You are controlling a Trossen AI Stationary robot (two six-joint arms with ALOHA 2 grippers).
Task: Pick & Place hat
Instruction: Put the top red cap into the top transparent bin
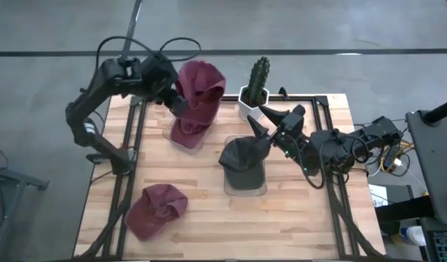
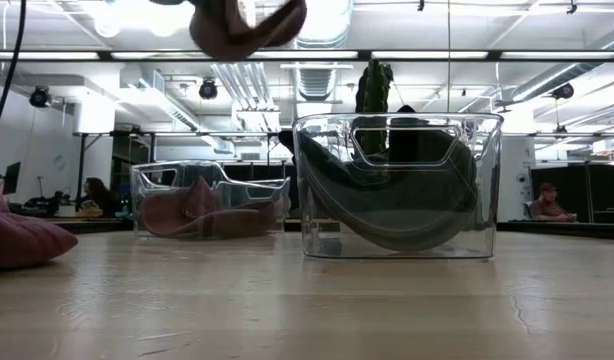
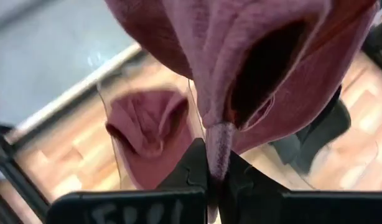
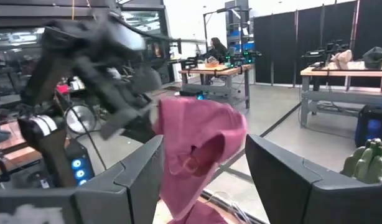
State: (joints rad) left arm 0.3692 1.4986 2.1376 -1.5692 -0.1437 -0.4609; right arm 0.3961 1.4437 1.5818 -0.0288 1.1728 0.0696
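Count of hats: four. Three are maroon, one is dark grey.

Maroon hat 1 [image 1: 200, 86] hangs in the air at about 11 o'clock from the table centre, pinched in the left end effector [image 1: 174, 97], whose fingers are together on a fold of the fabric. In the left wrist view the fabric strip runs straight down between the two dark fingers [image 3: 192, 169].

Maroon hat 2 [image 1: 187, 132] lies inside a clear bin [image 1: 170, 136] directly below hat 1.

Maroon hat 3 [image 1: 156, 209] lies loose on the wooden table [image 1: 296, 218] at about 7 o'clock, near the front left corner.

Dark grey hat [image 1: 243, 159] sits in the second clear bin [image 1: 244, 191] near the table centre, its crown sticking up above the rim.

Bins: two, both clear, both occupied.

Right end effector [image 1: 263, 124] is at about 1 o'clock, high above the grey hat, fingers spread apart, nothing between them.

One green cactus [image 1: 258, 76] in a white pot [image 1: 250, 101] stands at 12 o'clock on the far edge.
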